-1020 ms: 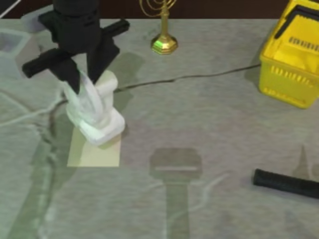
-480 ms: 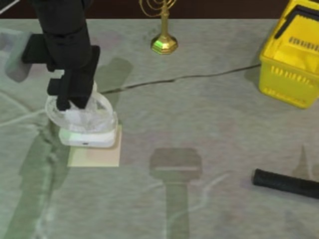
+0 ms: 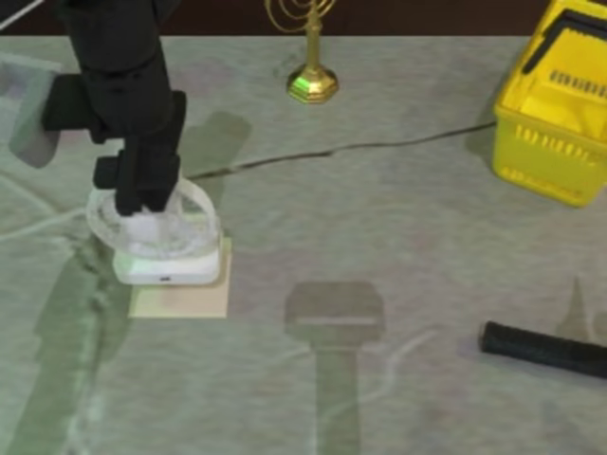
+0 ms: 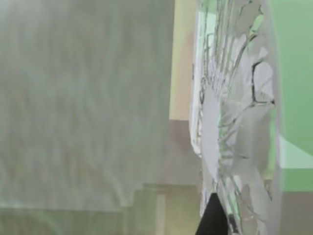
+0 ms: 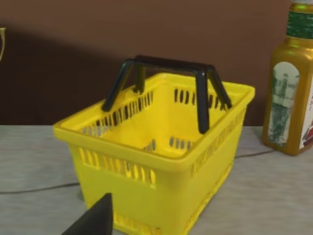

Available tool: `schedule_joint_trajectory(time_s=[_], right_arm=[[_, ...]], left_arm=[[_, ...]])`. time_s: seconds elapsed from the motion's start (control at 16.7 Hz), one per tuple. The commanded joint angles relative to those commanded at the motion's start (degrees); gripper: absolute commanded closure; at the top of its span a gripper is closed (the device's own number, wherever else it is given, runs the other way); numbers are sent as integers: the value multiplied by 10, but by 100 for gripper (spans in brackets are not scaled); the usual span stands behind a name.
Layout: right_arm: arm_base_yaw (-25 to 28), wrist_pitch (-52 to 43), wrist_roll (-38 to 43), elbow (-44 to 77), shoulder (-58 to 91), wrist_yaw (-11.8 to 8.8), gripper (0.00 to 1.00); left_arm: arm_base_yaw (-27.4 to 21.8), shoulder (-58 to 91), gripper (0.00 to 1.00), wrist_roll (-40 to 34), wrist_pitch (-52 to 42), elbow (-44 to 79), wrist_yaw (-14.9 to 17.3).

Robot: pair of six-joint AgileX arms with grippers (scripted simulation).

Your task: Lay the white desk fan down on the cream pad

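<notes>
The white desk fan point(image 3: 169, 267) is held upright with its rounded square base just over the cream pad point(image 3: 180, 302), whose near strip shows below the base. My left gripper point(image 3: 142, 190) reaches down from above and is shut on the fan's upper part, hiding the motor housing; the round wire cage point(image 3: 201, 210) shows around it. In the left wrist view the cage point(image 4: 234, 112) takes up the right half of the picture beside one black fingertip point(image 4: 212, 221), with the cream pad point(image 4: 182, 58) behind. My right gripper point(image 3: 542, 349) lies parked at the table's right, open, one fingertip point(image 5: 98, 218) showing.
A yellow basket point(image 3: 555, 123) with black handles stands at the back right, beside a gold-coloured bottle point(image 5: 291, 83). A gold stand point(image 3: 313, 83) is at the back centre. A grey block point(image 3: 30, 137) sits at the left, partly behind my left arm.
The left gripper swung the tilted fan upright and lowered it toward the cream pad. In the last half second the fan only settled slightly toward the near edge. The right arm stayed still.
</notes>
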Motion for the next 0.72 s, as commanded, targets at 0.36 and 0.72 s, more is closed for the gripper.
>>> schedule_joint_trajectory(time_s=[0.36, 0.72], right_arm=[[0, 0, 0, 0, 0, 0, 0], [0, 0, 0, 0, 0, 0, 0]], left_arm=[[6, -1, 100, 2, 68, -67, 0], [7, 0, 92, 2, 79, -78, 1]])
